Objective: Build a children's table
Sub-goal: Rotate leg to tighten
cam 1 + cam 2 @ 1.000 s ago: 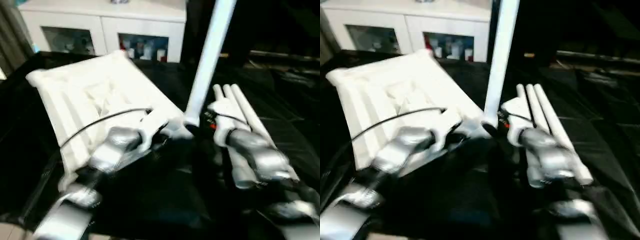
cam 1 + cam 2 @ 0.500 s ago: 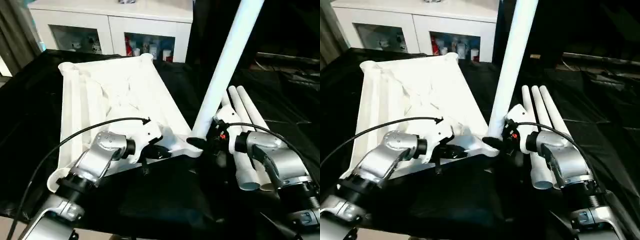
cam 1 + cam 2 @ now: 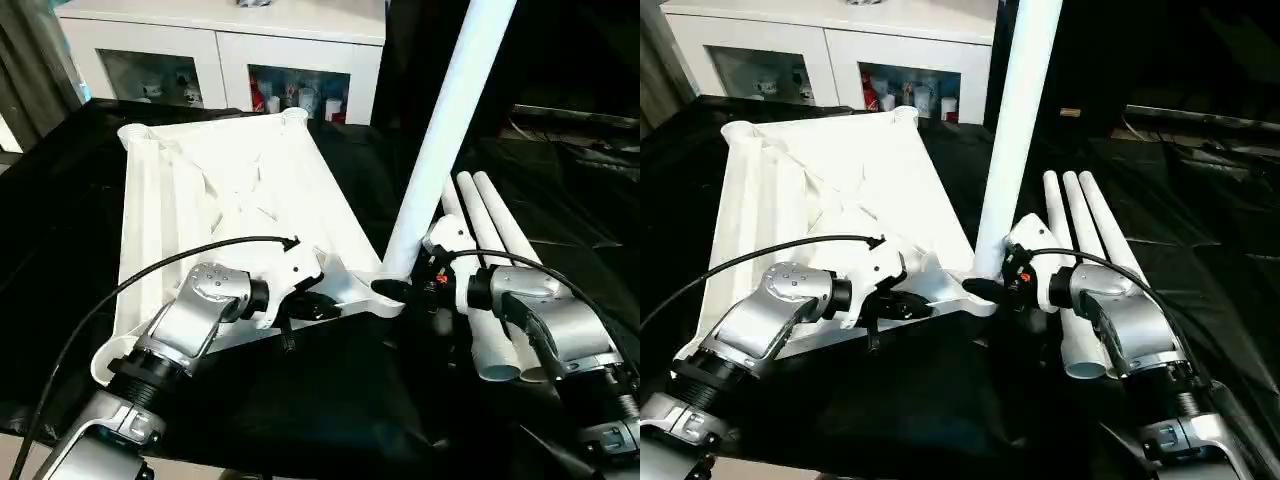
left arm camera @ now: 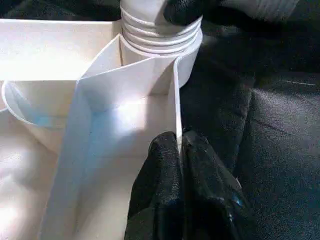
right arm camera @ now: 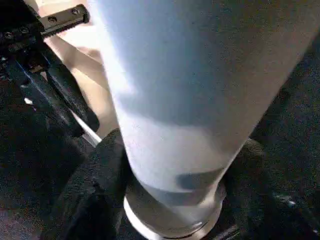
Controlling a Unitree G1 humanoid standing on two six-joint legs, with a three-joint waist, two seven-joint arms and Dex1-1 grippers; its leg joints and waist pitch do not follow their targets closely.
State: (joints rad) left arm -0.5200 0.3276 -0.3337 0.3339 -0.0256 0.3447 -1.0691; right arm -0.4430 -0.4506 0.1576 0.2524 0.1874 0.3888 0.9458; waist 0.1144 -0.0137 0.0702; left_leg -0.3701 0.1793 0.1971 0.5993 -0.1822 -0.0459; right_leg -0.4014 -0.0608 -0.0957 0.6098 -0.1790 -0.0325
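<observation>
The white tabletop (image 3: pixel 225 195) lies upside down on the black cloth, ribbed side up, with round sockets at its corners. One white leg (image 3: pixel 445 130) stands tilted in the near right corner socket (image 4: pixel 160 37), and its threaded base shows there. My left gripper (image 4: pixel 179 146) is shut on a thin rib of the tabletop just beside that socket. My right gripper (image 5: pixel 172 200) is closed around the leg's base, a black finger (image 5: pixel 92 187) on each side. Three more legs (image 3: pixel 490 250) lie side by side to the right.
A white cabinet (image 3: pixel 220 45) with glass doors stands behind the table. Black cloth (image 3: pixel 340 400) covers the work surface. A black cable (image 3: pixel 140 280) loops from my left wrist over the tabletop's near edge.
The head camera has shifted and steadied. My right gripper's fingers have closed in on the leg's base. The left gripper keeps its hold on the rib.
</observation>
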